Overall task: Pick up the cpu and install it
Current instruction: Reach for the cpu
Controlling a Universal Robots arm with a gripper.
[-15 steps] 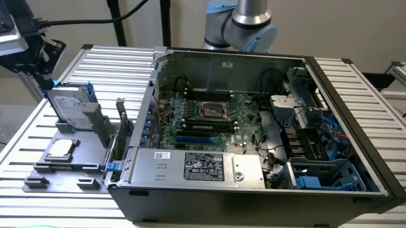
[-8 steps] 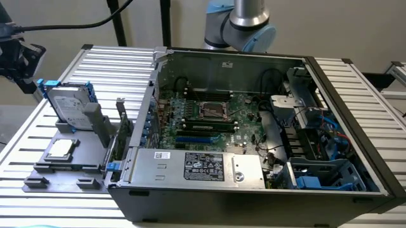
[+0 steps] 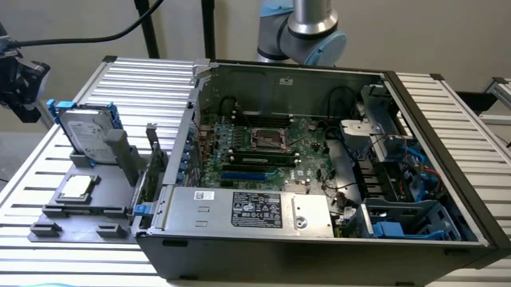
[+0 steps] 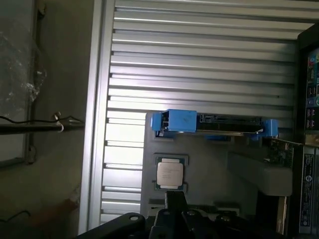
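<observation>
The cpu (image 3: 76,187) (image 4: 169,173), a small flat silver square chip, lies in a recess of the dark grey holder tray (image 3: 80,209) on the table at the exterior view's left. My gripper (image 3: 23,84) (image 4: 174,219) hangs high at the exterior view's left edge, above and outside the tray, well apart from the cpu and holding nothing that I can see. The open socket (image 3: 270,139) sits in the middle of the green motherboard inside the open computer case (image 3: 319,251).
A silver hard drive (image 3: 88,134) (image 4: 214,124) in a blue-edged frame stands upright on the tray behind the cpu. The silver power supply box (image 3: 248,209) lies along the case's front. The ribbed metal table (image 3: 152,78) surrounds the case. A black cable (image 3: 88,37) runs to the gripper.
</observation>
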